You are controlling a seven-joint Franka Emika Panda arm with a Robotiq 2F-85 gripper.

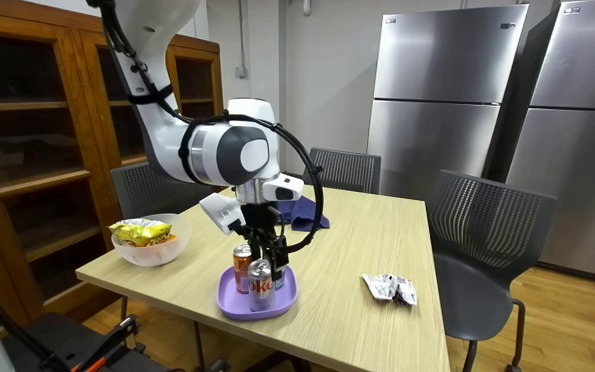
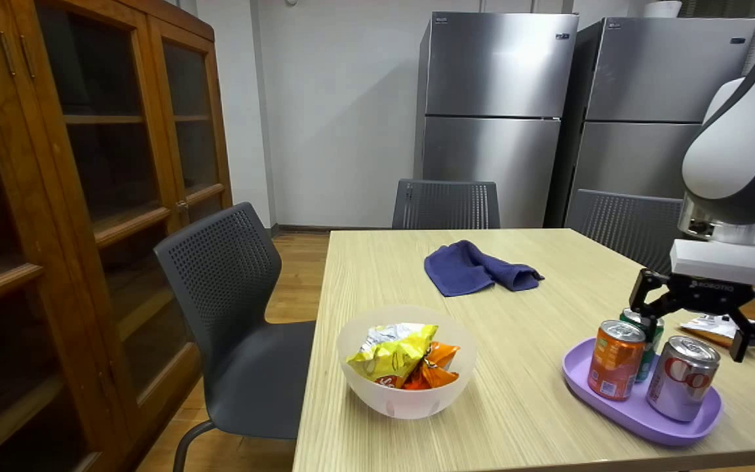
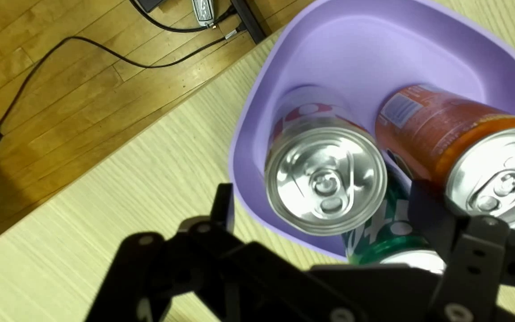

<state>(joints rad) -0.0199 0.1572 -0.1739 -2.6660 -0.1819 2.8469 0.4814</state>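
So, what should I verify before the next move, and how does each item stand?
1. Tool open: ok, jaws wide apart.
2. Silver can ungripped: ok, the wrist view shows a gap beside it.
3. Orange can and green can standing in the purple tray with it: ok.
4. Fingers clear of the orange can: cannot tell, one overlaps it in that view.
5. Tray wholly on the table: ok, though near an edge.

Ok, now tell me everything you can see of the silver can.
The silver can looks metallic, with red lettering and a shiny lid; its pull tab lies flat and it appears unopened. It stands upright in the purple tray, beside the orange can and green can; whether they touch is unclear. The open tool isn't gripping it.
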